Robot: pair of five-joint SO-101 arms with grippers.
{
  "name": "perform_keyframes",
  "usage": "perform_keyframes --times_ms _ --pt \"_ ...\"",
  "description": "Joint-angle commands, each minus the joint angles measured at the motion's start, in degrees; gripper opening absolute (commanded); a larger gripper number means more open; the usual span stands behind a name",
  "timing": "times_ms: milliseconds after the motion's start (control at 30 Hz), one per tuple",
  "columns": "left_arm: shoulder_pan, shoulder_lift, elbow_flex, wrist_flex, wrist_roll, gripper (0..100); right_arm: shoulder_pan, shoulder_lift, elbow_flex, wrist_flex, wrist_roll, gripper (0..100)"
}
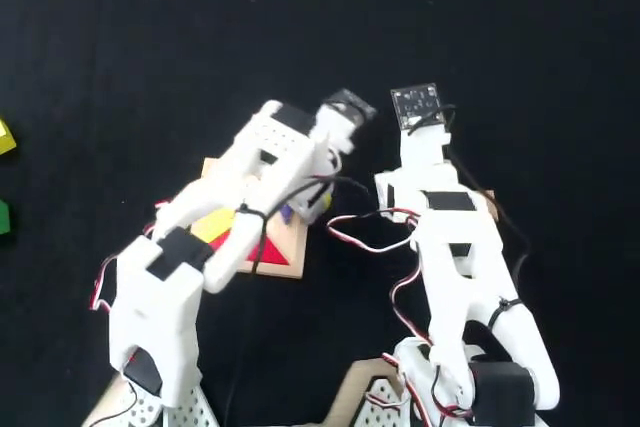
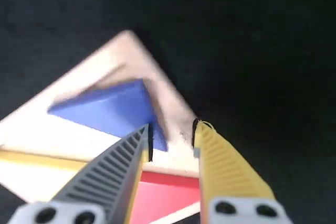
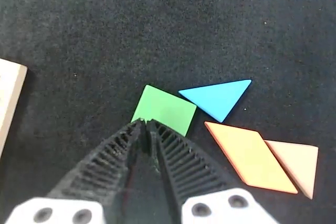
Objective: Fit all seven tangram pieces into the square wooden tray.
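Observation:
The square wooden tray (image 1: 290, 265) lies under my left arm. In the left wrist view the tray (image 2: 163, 95) holds a blue triangle (image 2: 113, 111) in its corner, with a yellow piece (image 2: 31, 157) and a red piece (image 2: 160, 195) beside it. My left gripper (image 2: 172, 128) hangs open over the tray's rim, its grey finger close to the blue triangle's corner. My right gripper (image 3: 145, 124) is shut, its tips just short of a green square (image 3: 165, 109) on the black table. A cyan triangle (image 3: 218, 96), an orange parallelogram (image 3: 249, 156) and a pale triangle (image 3: 299, 163) lie beside the square.
The tray's corner (image 3: 8, 95) shows near the loose pieces. A yellow block (image 1: 5, 137) and a green block (image 1: 3, 217) sit at the table's far left edge. Black cloth covers the table. The two arms stand close together at the middle.

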Motion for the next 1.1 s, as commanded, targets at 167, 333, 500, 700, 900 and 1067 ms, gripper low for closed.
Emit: perform_keyframes --times_ms 167,333,500,700,900,1067 --pt "0.0 -1.3 -3.5 -0.8 10.1 15 0.6 -2.6 -0.8 -1.2 0.5 1.1" --pt "-2.0 -3.0 -4.4 2.0 8.8 15 0.6 -2.6 -0.8 -1.2 0.5 1.1" --pt "-5.2 -2.1 -1.9 1.8 6.0 15 0.6 -2.7 -0.8 -1.2 0.5 1.1" --pt "-7.5 -4.0 -2.8 5.0 6.2 15 0.6 -2.7 -0.8 -1.2 0.5 1.1" --pt "-12.9 -10.2 0.0 4.9 5.7 15 0.5 -2.6 -0.8 -1.2 0.5 1.1" --pt "-10.7 -7.4 9.4 -6.7 5.7 15 0.4 -2.6 -0.8 -1.2 0.5 1.1"
